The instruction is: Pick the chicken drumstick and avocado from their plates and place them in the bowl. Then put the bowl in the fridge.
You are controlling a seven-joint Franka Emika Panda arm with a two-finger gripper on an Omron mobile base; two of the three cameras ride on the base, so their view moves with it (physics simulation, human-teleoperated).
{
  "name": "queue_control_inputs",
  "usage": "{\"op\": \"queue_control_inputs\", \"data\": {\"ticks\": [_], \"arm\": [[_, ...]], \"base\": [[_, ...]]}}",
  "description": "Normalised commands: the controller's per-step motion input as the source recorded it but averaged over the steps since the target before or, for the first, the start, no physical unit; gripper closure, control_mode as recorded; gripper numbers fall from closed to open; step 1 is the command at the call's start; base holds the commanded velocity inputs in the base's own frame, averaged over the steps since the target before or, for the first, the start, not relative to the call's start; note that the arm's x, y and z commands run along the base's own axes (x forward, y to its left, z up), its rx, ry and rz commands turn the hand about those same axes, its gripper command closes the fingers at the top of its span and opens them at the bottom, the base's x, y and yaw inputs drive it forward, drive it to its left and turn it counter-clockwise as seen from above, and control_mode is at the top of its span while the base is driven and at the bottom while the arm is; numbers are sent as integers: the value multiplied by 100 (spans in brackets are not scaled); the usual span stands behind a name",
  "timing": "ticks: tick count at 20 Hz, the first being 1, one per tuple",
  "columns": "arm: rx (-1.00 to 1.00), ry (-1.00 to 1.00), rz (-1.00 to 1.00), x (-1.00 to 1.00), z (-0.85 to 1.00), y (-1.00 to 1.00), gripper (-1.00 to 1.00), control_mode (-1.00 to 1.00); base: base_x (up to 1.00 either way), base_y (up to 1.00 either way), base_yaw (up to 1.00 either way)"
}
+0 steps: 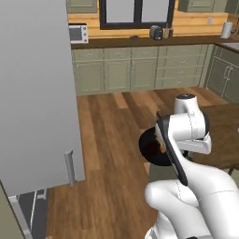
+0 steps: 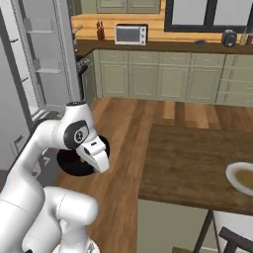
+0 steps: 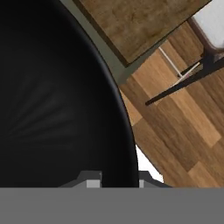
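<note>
Wooden table beside held bowl; fridge door open.

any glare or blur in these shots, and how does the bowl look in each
Left base view: soft, slightly blurry render; bowl a dark disc behind the arm. Right base view: even lighting, no glare. Hand view: bowl interior shows faint streaky sheen, otherwise near black.

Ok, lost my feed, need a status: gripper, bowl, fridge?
Gripper clamped on the bowl rim. Bowl held off the floor beside the table. Fridge door open, path across the floor looks clear.
</note>
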Motion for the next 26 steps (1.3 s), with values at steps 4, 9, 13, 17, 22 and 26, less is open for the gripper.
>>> {"op": "queue_control_inputs", "data": {"ticks": [4, 9, 13, 17, 22, 26], "arm": [[0, 0, 0, 0, 0, 0, 100, 100], [0, 0, 0, 0, 0, 0, 100, 100], [0, 0, 0, 0, 0, 0, 100, 100], [0, 0, 0, 0, 0, 0, 100, 100], [0, 0, 0, 0, 0, 0, 100, 100], [0, 0, 0, 0, 0, 0, 100, 100]], "base": [[82, -3, -2], [89, 0, 0], [88, 0, 0], [82, 0, 1], [46, 0, 19], [20, 0, 47]]}}
